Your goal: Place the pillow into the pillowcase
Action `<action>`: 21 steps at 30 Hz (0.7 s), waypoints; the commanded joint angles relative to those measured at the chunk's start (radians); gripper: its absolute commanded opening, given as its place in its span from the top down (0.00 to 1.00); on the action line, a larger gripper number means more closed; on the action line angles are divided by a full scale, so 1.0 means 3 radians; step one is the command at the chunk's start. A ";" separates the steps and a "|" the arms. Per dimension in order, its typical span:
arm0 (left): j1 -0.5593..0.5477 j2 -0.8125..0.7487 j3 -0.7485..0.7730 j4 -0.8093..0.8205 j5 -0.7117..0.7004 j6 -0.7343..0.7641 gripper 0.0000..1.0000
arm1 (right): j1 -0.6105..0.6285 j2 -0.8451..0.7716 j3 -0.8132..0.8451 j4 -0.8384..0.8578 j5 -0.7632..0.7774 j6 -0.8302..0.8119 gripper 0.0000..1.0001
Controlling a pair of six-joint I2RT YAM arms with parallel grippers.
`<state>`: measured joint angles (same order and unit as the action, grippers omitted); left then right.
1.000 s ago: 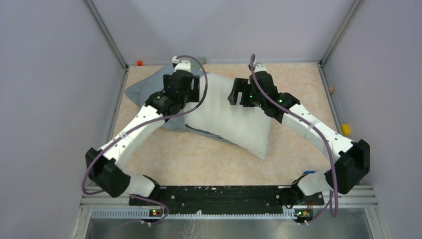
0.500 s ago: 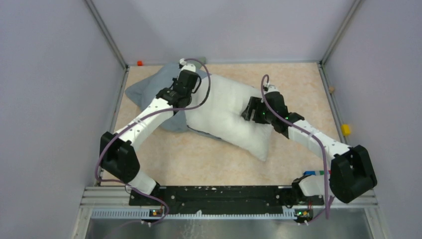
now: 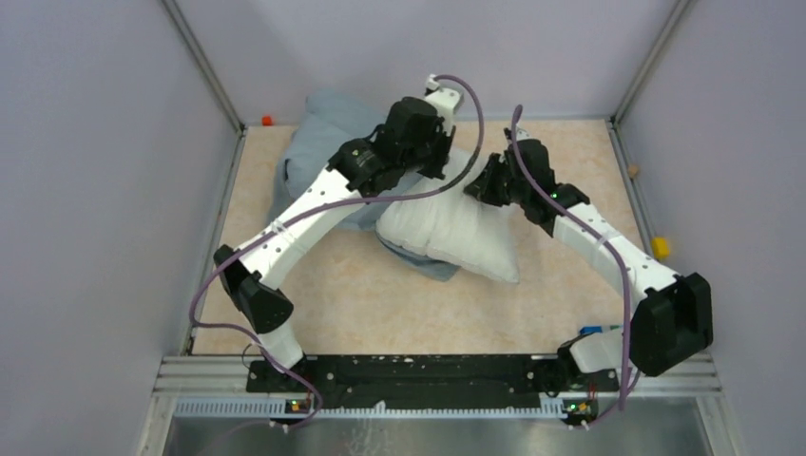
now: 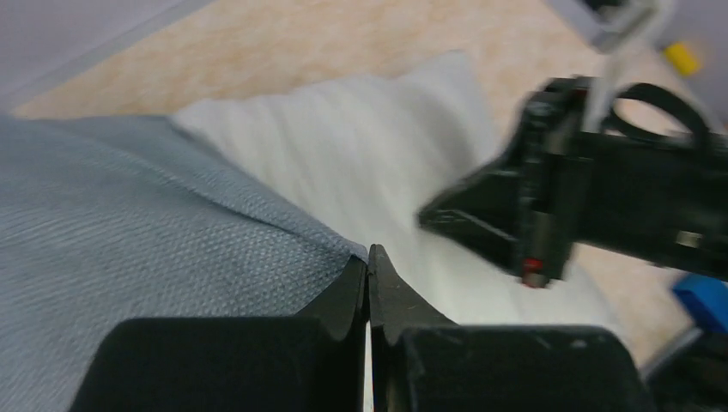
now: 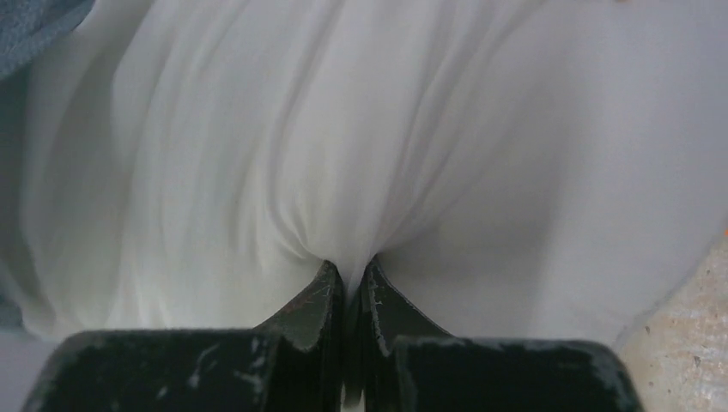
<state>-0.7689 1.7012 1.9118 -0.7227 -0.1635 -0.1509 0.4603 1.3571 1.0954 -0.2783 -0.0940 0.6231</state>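
I have the left gripper (image 4: 369,257) clenched on the hem of the pillowcase (image 3: 316,133), whose grey-blue cloth bunches toward the back wall, upper left of centre in the top view. I judge that this hold is meant to lift the mouth open over the pillow's end. The right gripper (image 5: 352,270) is pinched tight on a fold of the pillow (image 3: 456,233), creases radiating from its tips, so I can feed it leftward. The pillow lies mid-frame on the table (image 3: 380,304), its left end overlapping the case. How far inside it sits I cannot tell, because the arms cover the opening.
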 commanded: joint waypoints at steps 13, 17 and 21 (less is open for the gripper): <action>0.0234 0.0140 -0.0257 0.0515 0.0606 -0.0673 1.00 | 0.0351 -0.0536 0.0067 0.0449 0.0499 0.0342 1.00; 0.0241 0.0319 0.0027 0.0540 0.0718 -0.0556 1.00 | 0.0577 -0.0467 -0.0169 0.0481 0.0663 0.0311 1.00; 0.0237 0.0535 0.0385 0.0447 0.0869 -0.0496 1.00 | 0.0624 -0.0421 -0.0537 0.0473 0.0808 0.0256 1.00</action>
<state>-0.6781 1.8320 1.8866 -0.7326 -0.0124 -0.3164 0.6075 1.2205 1.0111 -0.2104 0.1612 0.6914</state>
